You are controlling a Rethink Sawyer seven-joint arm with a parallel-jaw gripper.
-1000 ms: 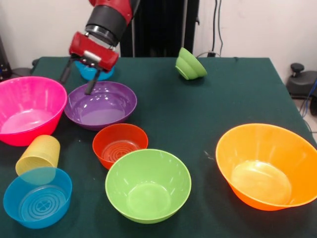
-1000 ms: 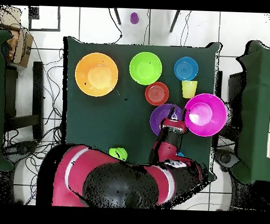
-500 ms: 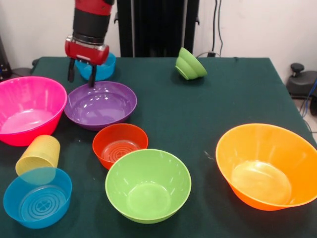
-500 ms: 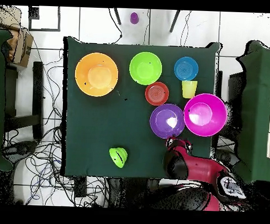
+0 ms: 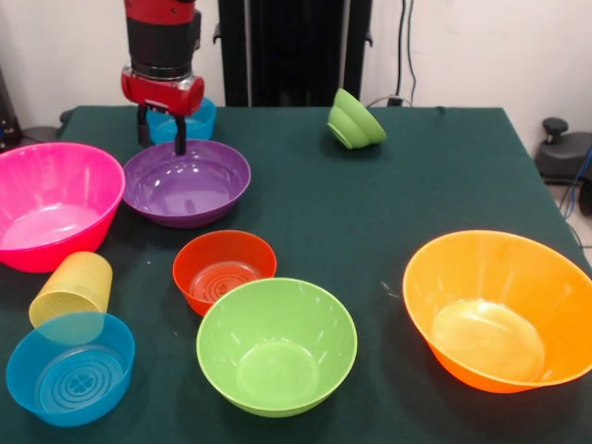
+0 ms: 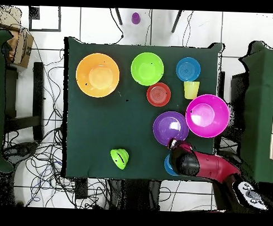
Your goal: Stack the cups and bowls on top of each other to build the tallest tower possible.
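Observation:
My gripper [image 5: 162,139] hangs at the far rim of the purple bowl [image 5: 190,185], one finger on each side of the rim, fully open. In the overhead view the gripper [image 6: 172,144] meets the purple bowl [image 6: 170,128] at its edge. A small blue bowl [image 5: 199,120] stands just behind the gripper. The yellow cup [image 5: 72,289] lies tilted against another blue bowl [image 5: 69,368]. The pink bowl [image 5: 55,203], red-orange bowl [image 5: 224,268], lime green bowl [image 5: 276,345] and orange bowl [image 5: 499,310] stand apart. No tower shows.
A small lime green bowl [image 5: 355,120] lies tipped on its side at the far middle of the green table [image 5: 370,203]. In the overhead view cables run over the floor around the table [image 6: 104,133].
The gripper has dropped a little and its fingers are still open at the purple bowl's far rim. The purple bowl has shifted toward the robot with it.

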